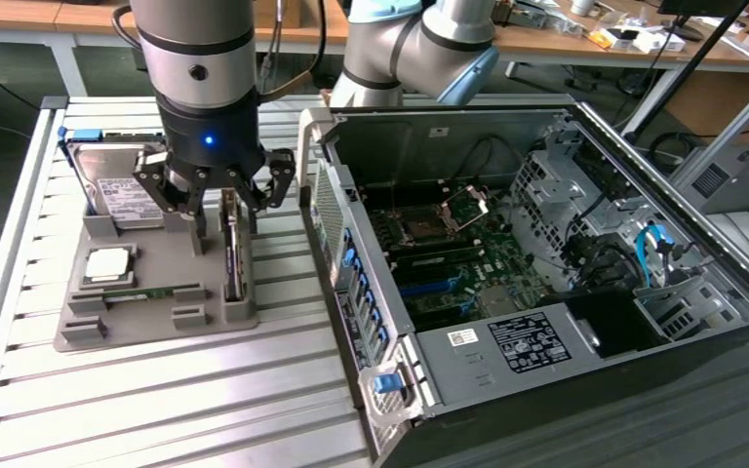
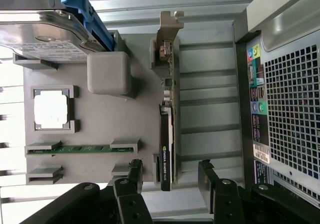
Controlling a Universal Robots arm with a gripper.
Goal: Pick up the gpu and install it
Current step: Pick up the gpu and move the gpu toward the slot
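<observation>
gpu, thin black card on edge, silver bracket, grey tray, gripper spread wide astride

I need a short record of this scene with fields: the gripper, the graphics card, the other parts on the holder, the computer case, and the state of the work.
gripper: open, one finger on each side of the gpu, with a gap on both sides
gpu: thin black circuit card with silver metal bracket, standing on edge in the grey plastic holder
other parts on holder: silver hard drive with white label; square silver processor; narrow green memory stick
computer case: grey metal, open, lying on its side at the exterior view's right of the holder
work state: gpu not lifted, not installed
</observation>
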